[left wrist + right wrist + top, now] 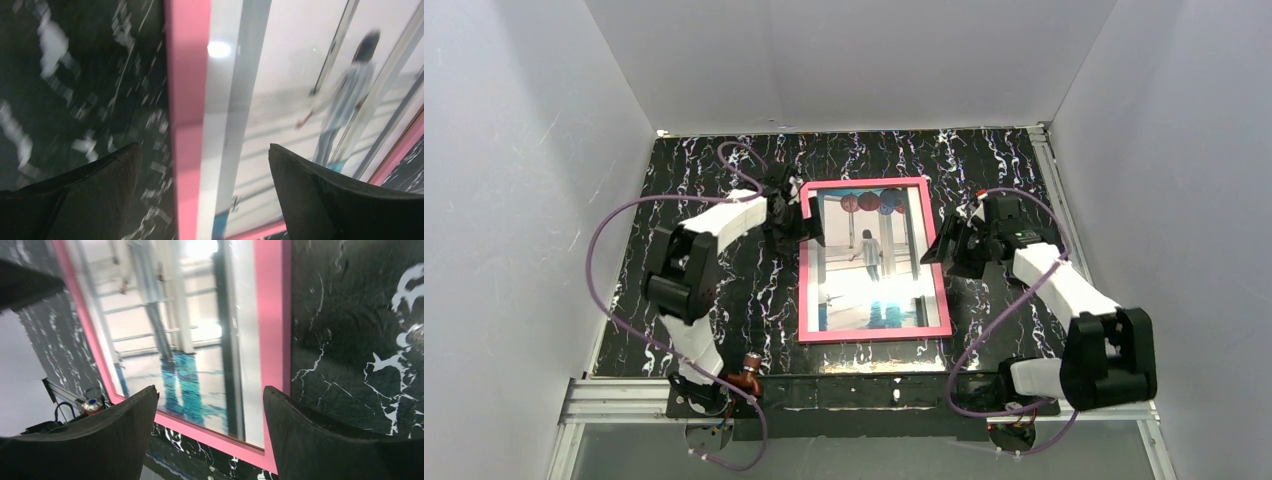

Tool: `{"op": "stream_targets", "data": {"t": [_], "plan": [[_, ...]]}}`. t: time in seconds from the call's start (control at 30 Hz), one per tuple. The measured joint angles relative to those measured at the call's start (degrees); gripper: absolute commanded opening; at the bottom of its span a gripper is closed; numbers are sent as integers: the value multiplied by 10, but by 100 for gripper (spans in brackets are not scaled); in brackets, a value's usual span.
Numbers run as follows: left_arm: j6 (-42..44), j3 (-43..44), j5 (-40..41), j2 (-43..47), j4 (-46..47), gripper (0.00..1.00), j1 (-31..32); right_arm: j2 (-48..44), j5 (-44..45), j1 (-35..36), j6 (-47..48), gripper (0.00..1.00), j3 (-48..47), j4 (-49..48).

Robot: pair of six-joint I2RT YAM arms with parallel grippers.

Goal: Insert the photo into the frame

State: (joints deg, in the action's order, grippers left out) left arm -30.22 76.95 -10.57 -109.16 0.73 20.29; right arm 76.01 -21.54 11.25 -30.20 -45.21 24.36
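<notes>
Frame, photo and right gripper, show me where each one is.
frame (874, 336), top view, its pink near edge.
photo (879, 275), top view, the bright floor near its middle.
right gripper (210, 390), right wrist view, midway between its fingertips.

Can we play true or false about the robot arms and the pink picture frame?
1. The photo is inside the pink frame. True.
2. The frame stands upright. False: it lies flat on the table.
3. The left gripper is open. True.
4. The right gripper is squeezing the photo. False: it is open and holds nothing.
5. The balloons in the photo are green. False: they are red and blue.
</notes>
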Motion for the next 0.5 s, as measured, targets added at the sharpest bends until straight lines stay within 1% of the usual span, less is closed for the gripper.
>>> {"op": "stream_targets", "data": {"t": [0.17,0.3,0.5], "plan": [[33,-102,32,166,-11,98,-12,-91,22,1,5,87,-13,-1],[59,-154,62,285,-21,98,-34,-149,40,0,8,88,-12,0],[112,-237,153,424,-52,98,-48,-214,79,0,20,90,8,0]]}}
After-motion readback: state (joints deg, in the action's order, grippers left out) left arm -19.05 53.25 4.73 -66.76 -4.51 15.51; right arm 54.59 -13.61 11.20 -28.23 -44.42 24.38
